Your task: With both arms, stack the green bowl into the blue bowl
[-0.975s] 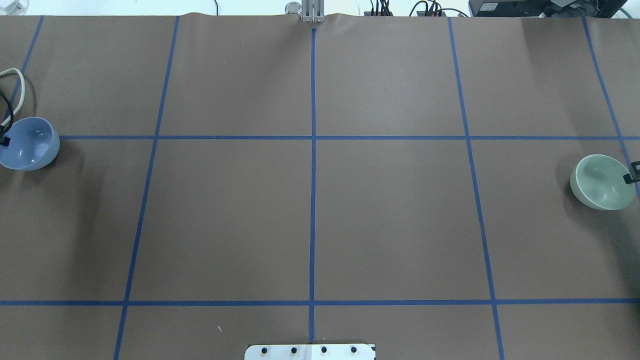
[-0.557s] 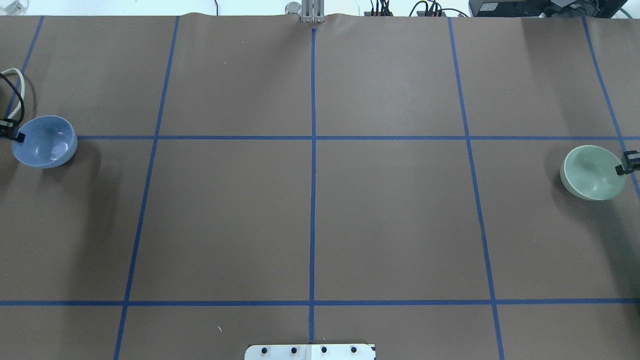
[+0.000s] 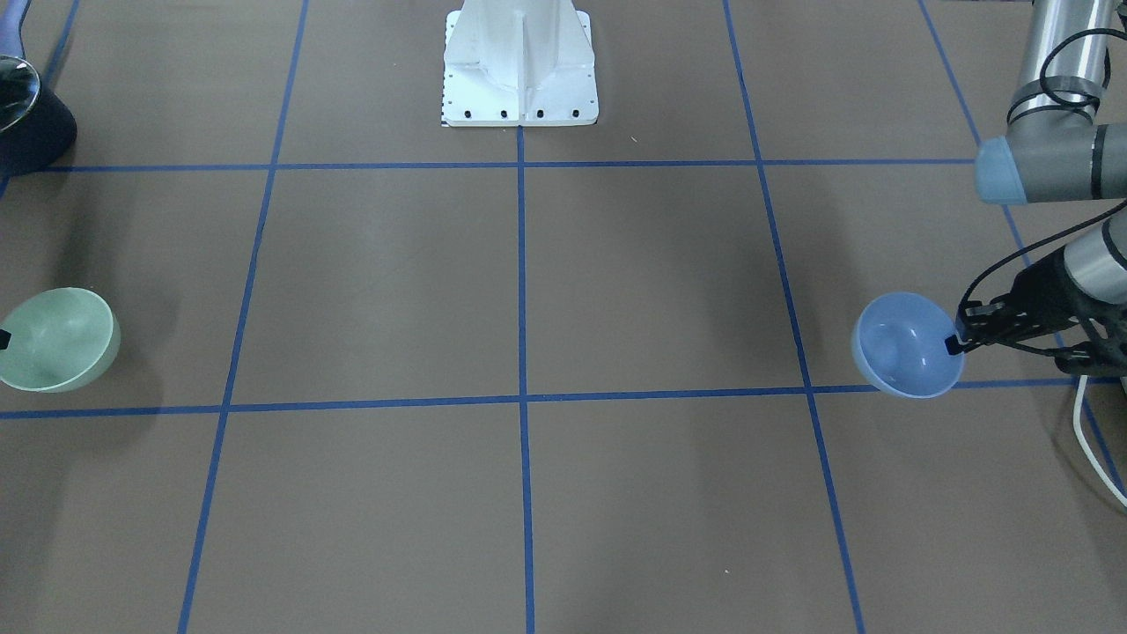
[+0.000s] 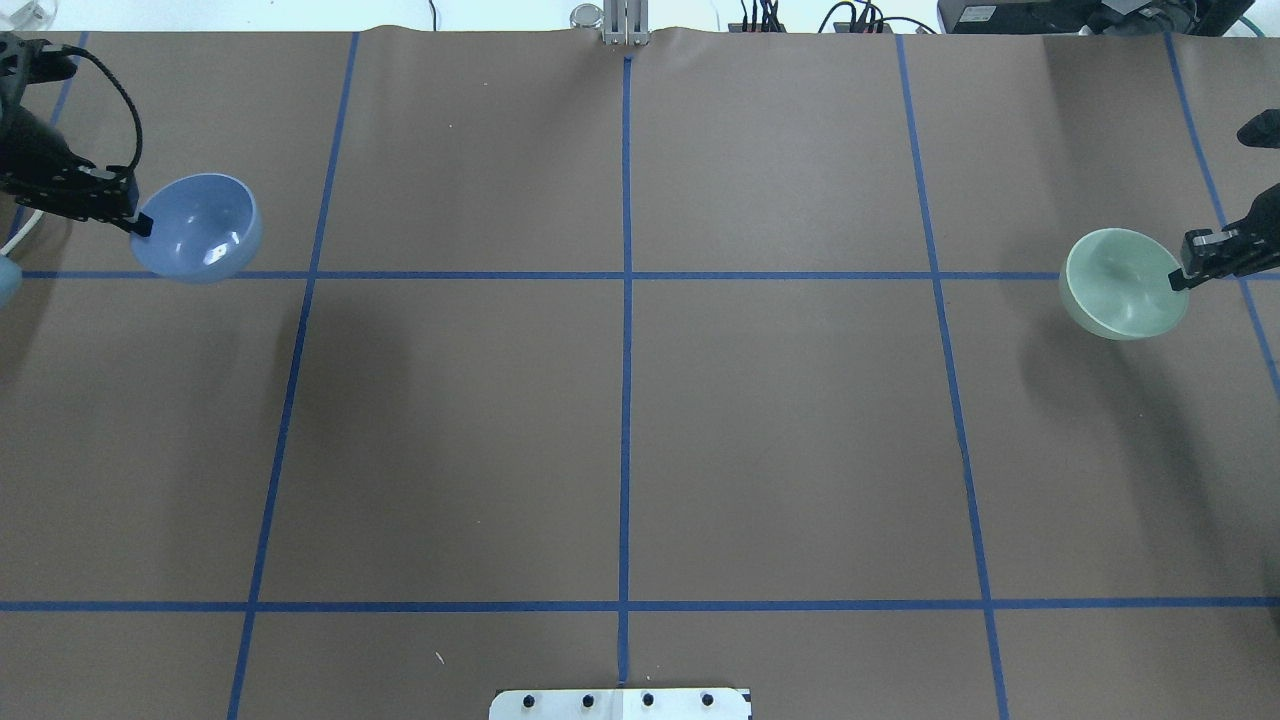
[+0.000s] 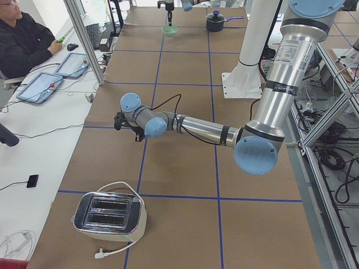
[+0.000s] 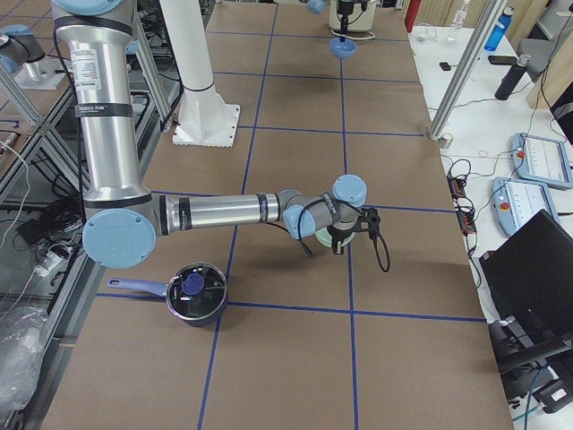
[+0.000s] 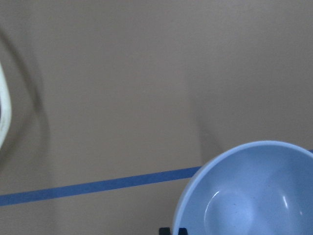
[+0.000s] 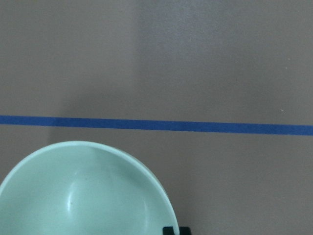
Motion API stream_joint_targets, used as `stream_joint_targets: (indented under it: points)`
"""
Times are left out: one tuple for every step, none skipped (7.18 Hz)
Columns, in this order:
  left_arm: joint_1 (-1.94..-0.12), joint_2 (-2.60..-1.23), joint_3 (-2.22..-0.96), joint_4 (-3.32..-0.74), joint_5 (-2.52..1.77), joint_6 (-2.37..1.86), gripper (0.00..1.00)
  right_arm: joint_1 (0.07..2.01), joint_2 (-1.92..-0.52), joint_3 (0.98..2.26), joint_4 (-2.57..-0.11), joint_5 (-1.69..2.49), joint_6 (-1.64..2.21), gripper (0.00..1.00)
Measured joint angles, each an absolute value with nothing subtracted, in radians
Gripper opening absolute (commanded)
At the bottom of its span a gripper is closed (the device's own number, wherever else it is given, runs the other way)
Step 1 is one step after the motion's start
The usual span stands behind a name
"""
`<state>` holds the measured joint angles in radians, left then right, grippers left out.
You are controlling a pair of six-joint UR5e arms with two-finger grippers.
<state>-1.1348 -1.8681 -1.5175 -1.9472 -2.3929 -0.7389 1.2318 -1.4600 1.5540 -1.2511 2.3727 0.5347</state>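
**Bowls: two, same size, well apart at opposite ends of the brown paper-covered table point(image 4: 780, 430).**
- Small round pale periwinkle-blue glossy bowl point(image 4: 205, 225): deep rounded sides, empty, with bright glints inside. It was at the far left over a cross line of the blue tape grid point(image 4: 625, 275), tilted and raised, its shadow lying apart from it.
- Small round pale mint-green glossy bowl point(image 4: 1122, 283): same form, empty. It was at the far right over the same line, also raised and tilted.

**Grippers: two, black, two-fingered.**
- Left gripper point(image 4: 141, 226): fingers pinched on the blue bowl's outer rim.
- Right gripper point(image 4: 1178, 280): fingers pinched on the green bowl's outer rim.

**Arms: two, grey tubular, with light blue joint caps.**
- Left arm point(image 5: 207, 129).
- Right arm point(image 6: 215, 210).

**Sundries: one each.**
- Chrome toaster point(image 5: 109, 216).
- Dark lidded pot point(image 6: 195, 294).
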Motion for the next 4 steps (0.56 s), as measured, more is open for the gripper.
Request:
stream_joint_targets:
  points:
    - [-1.057, -1.911, -1.548, -1.944, -2.348, -0.869, 0.00, 1.232, -1.413, 1.565, -1.295, 2.383, 0.568, 0.00]
    - [-0.966, -1.964, -1.561, -1.942, -2.280, -0.991, 0.00, 1.232, -1.367, 1.577, -1.341, 2.389, 0.594, 0.00]
    - [-0.869, -2.020, -1.565, -1.941, -2.207, -1.106, 0.00, 1.229, -1.329, 1.593, -1.381, 2.396, 0.620, 0.00]
    - [-0.787, -2.072, -1.566, -1.936, -2.147, -1.205, 0.00, 1.221, -1.296, 1.608, -1.406, 2.401, 0.656, 0.00]
